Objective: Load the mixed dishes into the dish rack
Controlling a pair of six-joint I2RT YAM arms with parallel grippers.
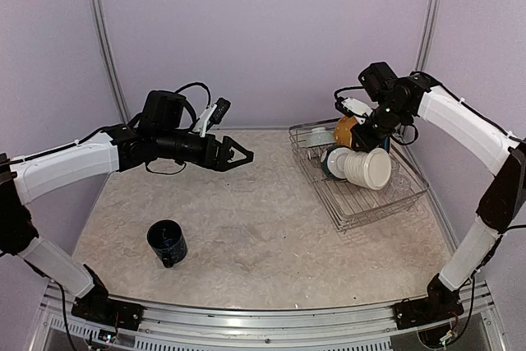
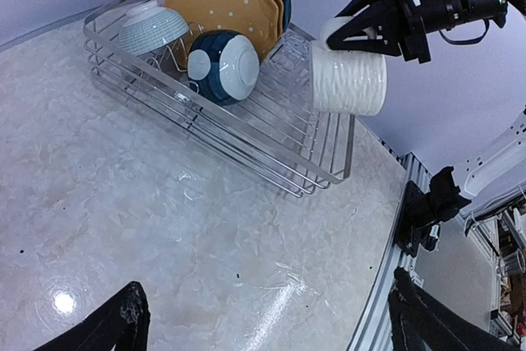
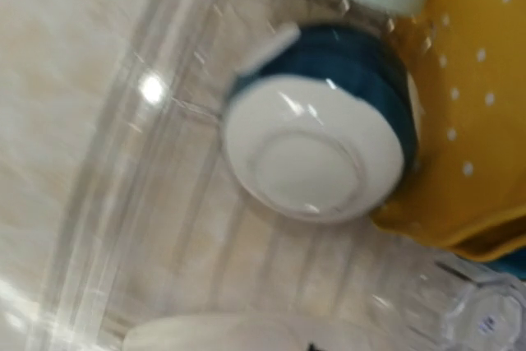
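Right end effector pinches cream ribbed mug by handle above silver wire dish rack, right of frame: placing step. Left end effector spread, empty, centre left. Next, likely: lower, release; then fetch dark blue mug, standing on bench, lower left.

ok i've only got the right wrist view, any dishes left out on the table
observer: yes, one dark blue mug stands upright on the near left of the table
operator: is the left gripper on it
observer: no, the left gripper hangs open and empty, well clear of it
operator: what's my right one holding
observer: the right gripper is shut on the cream mug, tipped sideways over the dish rack
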